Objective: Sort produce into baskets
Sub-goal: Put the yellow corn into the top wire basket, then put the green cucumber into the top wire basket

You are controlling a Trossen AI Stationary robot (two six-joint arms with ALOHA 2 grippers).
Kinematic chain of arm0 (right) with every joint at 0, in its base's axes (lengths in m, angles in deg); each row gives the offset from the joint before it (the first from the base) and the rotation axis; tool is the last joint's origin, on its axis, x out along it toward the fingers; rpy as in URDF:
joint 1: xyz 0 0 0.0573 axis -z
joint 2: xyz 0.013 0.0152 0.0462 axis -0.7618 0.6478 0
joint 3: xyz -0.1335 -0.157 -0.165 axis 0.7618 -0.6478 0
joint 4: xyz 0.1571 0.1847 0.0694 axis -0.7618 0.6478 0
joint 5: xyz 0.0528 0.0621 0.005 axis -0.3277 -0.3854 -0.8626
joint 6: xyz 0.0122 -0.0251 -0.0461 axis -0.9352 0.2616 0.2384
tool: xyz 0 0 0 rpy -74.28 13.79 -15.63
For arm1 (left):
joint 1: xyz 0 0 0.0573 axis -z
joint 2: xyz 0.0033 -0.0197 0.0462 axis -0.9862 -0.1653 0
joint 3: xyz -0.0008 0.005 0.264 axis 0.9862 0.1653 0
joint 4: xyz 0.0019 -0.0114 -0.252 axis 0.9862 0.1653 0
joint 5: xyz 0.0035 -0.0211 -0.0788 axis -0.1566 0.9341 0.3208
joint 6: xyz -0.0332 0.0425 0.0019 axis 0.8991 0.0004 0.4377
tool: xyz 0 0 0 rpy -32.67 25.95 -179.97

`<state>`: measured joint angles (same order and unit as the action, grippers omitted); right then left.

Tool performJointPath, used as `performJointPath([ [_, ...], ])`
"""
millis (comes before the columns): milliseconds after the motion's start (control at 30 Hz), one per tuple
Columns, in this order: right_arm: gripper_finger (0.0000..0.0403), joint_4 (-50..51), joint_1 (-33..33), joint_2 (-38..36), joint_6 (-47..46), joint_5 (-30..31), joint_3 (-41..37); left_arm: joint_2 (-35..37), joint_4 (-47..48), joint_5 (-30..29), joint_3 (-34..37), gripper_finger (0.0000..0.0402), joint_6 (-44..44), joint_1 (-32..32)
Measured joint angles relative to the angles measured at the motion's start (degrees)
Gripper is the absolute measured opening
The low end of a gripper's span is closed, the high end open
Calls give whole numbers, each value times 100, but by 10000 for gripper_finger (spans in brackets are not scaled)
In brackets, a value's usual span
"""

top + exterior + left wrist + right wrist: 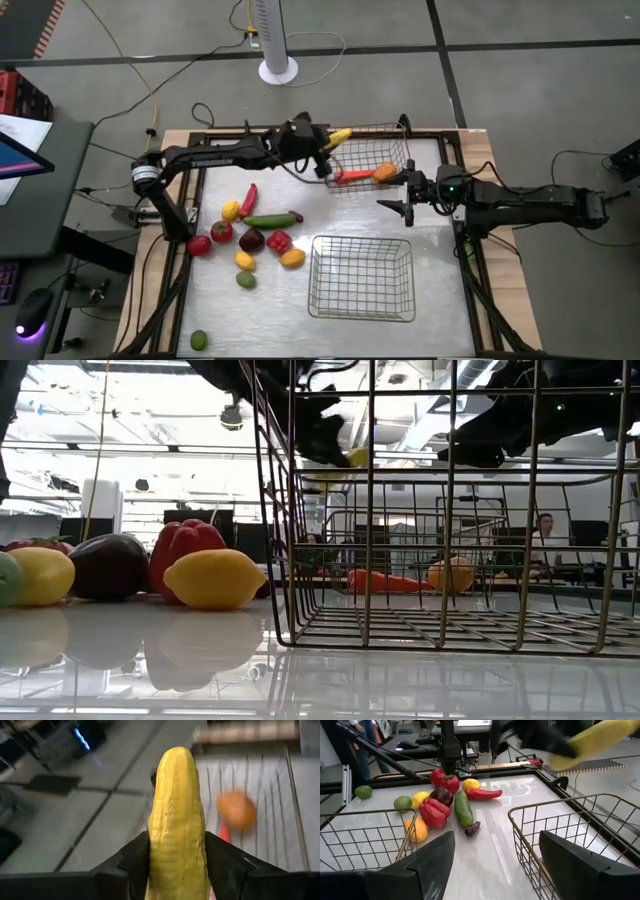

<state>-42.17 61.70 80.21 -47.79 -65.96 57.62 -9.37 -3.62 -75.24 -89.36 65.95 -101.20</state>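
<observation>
My left gripper (328, 143) is shut on a long yellow ribbed piece of produce (177, 815), above the far left corner of the far wire basket (398, 140). That basket holds an orange-red long piece (350, 177) and a round orange piece (385, 172). My right gripper (405, 202) is open and empty, between the far basket and the near wire basket (362, 300). The other produce (252, 240) lies in a loose cluster on the table's left half. My left gripper pinches the yellow piece's two long sides (160, 855) between its two fingers (132, 857). The piece lies along the fingers and its rounded free end (175, 757) sticks out ahead of them. It is lifted clear above the far basket, as the low view (355, 457) shows.
The cluster holds a red chili (248, 198), a green cucumber (270, 220), a dark maroon piece (441, 795), a red pepper (279, 241), and yellow and green round pieces. A lime (199, 340) lies alone at the near left. A white fan base (278, 70) stands beyond the table.
</observation>
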Motion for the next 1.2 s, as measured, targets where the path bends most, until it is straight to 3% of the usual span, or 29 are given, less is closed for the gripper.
performJointPath([
  [133,315,-15,-6,0,-20,0,0,-280,-692,794,-29,178,456,-200],
  [267,315,-7,-20,0,-59,0,0,-514,-547,1399,-213,229,719,-301],
  [400,315,8,-17,0,-59,0,0,-425,342,1453,-485,280,423,-317],
  [567,315,63,-2,-2,-59,0,0,204,2190,1471,-646,293,274,-209],
  [700,315,80,6,-4,-32,2,0,836,2861,1235,-103,287,587,97],
  [900,315,56,44,-4,-20,7,0,1776,2860,1048,1220,284,1465,730],
  [1200,315,-18,28,-1,-120,9,0,1884,2656,1082,2557,284,2556,1336],
])
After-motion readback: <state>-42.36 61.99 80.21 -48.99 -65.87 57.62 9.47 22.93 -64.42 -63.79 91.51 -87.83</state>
